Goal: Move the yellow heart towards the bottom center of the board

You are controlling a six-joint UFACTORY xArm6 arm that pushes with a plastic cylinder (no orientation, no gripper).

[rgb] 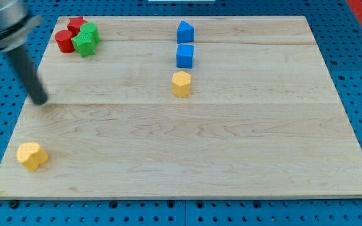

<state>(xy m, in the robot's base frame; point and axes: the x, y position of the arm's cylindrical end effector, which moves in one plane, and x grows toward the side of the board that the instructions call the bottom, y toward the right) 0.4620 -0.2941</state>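
Eight small coloured blocks lie on a pale wooden board (244, 157) that rests on a blue perforated surface (357, 37). The arm carries no pincer, only a straight dark rod, so nothing can be said of jaws apart or together; the rod comes down from the view's top left, and its tip (39, 100) meets the board near the view's left edge, about halfway down.

The yellow heart-shaped block (31, 155) sits in the board's bottom left corner, close to the left edge and near the bottom edge. It lies below the tip and well apart from it, with bare wood between them. It is far to the left of the board's bottom centre.

A yellow hexagonal block (181, 83) stands near the middle of the board, slightly toward the top. Just above it sits a blue cube-like block (185, 56), and above that, near the top edge, a second blue block (185, 31) with a peaked top. These three form a rough vertical line, each near the next but apart.

In the top left corner a tight cluster gathers: a red block (64, 40) and another red block (75, 25), their shapes hard to make out, pressed against a green star-like block (84, 44) and a second green block (92, 31). The cluster lies above and to the right of the tip, near it but apart.
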